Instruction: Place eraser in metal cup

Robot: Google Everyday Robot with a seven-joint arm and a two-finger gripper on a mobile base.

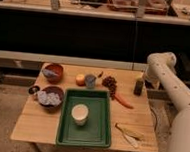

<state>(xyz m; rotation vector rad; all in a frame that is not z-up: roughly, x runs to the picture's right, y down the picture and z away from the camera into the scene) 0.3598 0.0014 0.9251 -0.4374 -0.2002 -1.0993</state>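
Pincer, jaws spread, hides behind the arm (pixel 161 71) at the table's (pixel 36 126) 2 o'clock, near the upright eraser (pixel 138 86); metal cup (pixel 33 89) at 9 o'clock.

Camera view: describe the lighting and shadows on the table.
Camera view: warm, dim light falls on the table; the background is nearly black. Camera view: the white cup and the arm are brightest; the eraser and metal cup read dark. Camera view: the gripper is behind the arm on the right.
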